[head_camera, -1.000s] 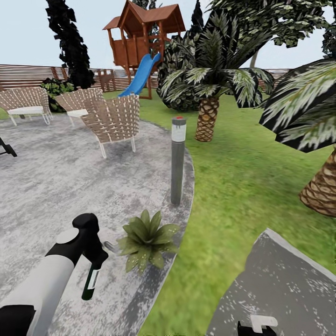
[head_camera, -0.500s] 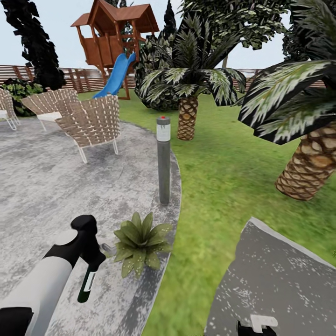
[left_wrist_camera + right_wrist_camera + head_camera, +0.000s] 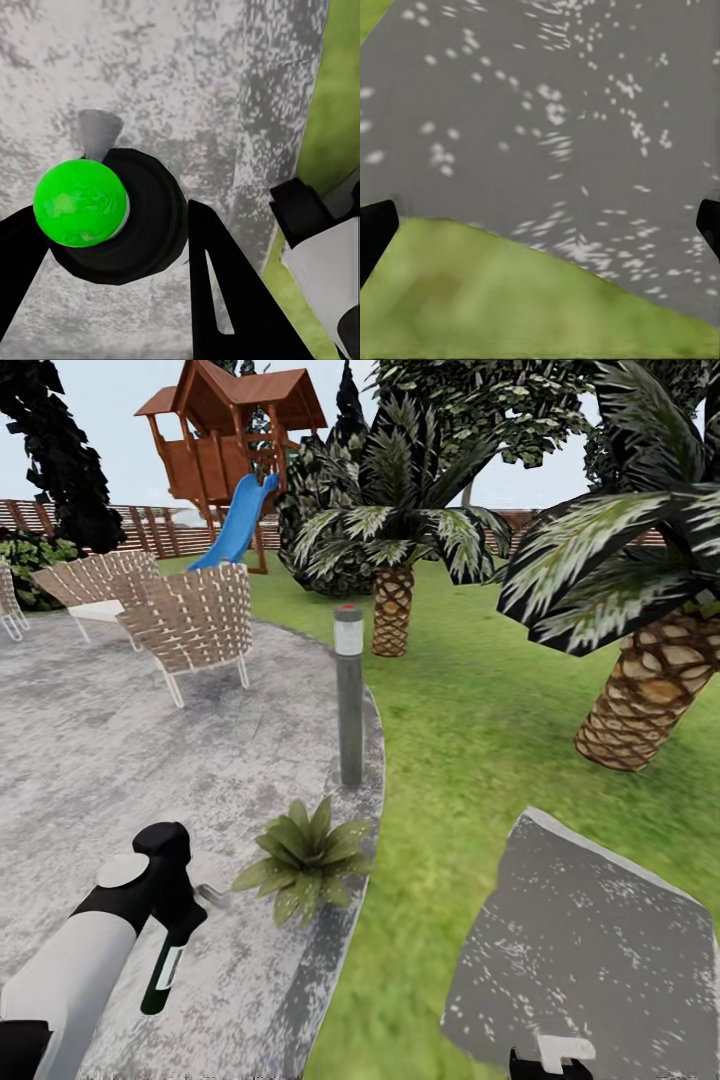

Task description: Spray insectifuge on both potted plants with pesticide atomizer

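The lawn [image 3: 470, 740] takes the right half of the head view and runs back to a slatted fence [image 3: 60, 520]; the grey speckled paving [image 3: 120, 760] curves along its left side, its edge running from the chairs down to the foreground. Two palms stand on the grass, one large at the right [image 3: 640, 700] and one further back near the middle [image 3: 392, 610]; behind them are dark trees and a wooden playhouse [image 3: 235, 430] with a blue slide [image 3: 232, 525]. Woven chairs [image 3: 195, 620] sit on the paving at the left; a grey bollard [image 3: 349, 695] stands upright at the paving's edge. A flat stone [image 3: 590, 950] lies in the grass at lower right, and in the right wrist view it lies below the camera, with grass beside it.

One plant [image 3: 300, 855], a low rosette of pointed leaves, sits on the paving near its edge, just in front of the bollard. The left arm reaches in from the lower left; the left gripper [image 3: 175, 920] is clamped on the atomizer [image 3: 160, 980], which hangs dark green with a white band, just left of the plant and apart from it. In the left wrist view the bottle's black top [image 3: 120, 217] carries a bright green ball [image 3: 79, 202] and sits between the dark fingers [image 3: 225, 292], a grey nozzle [image 3: 96, 135] pointing out over the paving.

The right gripper [image 3: 548, 1060] shows at the bottom edge; its tips [image 3: 375, 232] stand far apart at the sides of the right wrist view, holding nothing.
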You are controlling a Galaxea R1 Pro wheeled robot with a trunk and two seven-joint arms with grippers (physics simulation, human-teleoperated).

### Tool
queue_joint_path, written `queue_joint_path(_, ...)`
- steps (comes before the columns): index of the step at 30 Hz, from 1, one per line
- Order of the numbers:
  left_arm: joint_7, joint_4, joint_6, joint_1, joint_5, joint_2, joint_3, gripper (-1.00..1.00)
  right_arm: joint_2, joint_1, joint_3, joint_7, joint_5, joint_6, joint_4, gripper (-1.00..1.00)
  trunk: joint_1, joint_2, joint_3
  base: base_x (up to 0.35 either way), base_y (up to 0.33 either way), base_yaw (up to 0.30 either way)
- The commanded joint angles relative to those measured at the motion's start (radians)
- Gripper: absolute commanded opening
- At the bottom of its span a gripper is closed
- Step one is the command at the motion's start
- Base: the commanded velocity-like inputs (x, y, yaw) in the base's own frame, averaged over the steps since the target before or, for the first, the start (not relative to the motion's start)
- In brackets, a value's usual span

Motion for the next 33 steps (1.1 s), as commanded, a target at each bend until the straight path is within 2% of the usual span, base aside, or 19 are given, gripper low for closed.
queue_joint_path(1,-0.009,0.000,0.010,0.000,-0.007,0.000,-0.003,-1.00,0.000,-0.001,-0.008,-0.003,0.010,-0.003,0.001,1.00,-0.001,0.000,-0.001,-0.168,0.273,0.000)
queue_joint_path(7,-0.009,-0.003,0.013,0.000,-0.005,-0.004,0.001,-1.00,0.006,-0.001,-0.008,-0.004,0.009,-0.003,0.000,1.00,-0.001,0.000,-0.001,-0.045,0.305,-0.019)
queue_joint_path(15,-0.009,-0.008,0.014,0.000,0.001,-0.007,0.003,-1.00,0.005,-0.001,-0.008,-0.005,0.008,-0.003,-0.001,1.00,-0.001,0.000,-0.001,0.028,0.299,-0.264)
queue_joint_path(23,-0.009,-0.005,0.013,0.007,0.007,-0.012,0.003,-1.00,0.005,-0.001,-0.008,-0.006,0.008,-0.003,-0.001,1.00,-0.001,0.000,-0.001,0.089,0.034,-0.282)
queue_joint_path(29,-0.009,-0.007,0.009,0.029,0.005,-0.043,-0.005,-1.00,0.005,-0.001,-0.008,-0.006,0.008,-0.003,-0.001,1.00,-0.001,0.000,-0.001,0.001,0.000,-0.282)
queue_joint_path(32,-0.009,-0.007,-0.011,0.029,0.009,-0.035,-0.003,-1.00,0.005,-0.001,-0.009,-0.006,0.008,-0.003,-0.001,1.00,-0.001,0.000,-0.001,0.000,0.000,-0.282)
queue_joint_path(33,-0.009,-0.008,-0.039,0.029,0.010,-0.032,0.000,-1.00,0.005,-0.001,-0.009,-0.006,0.008,-0.003,-0.001,1.00,-0.001,0.000,-0.001,0.000,0.000,-0.282)
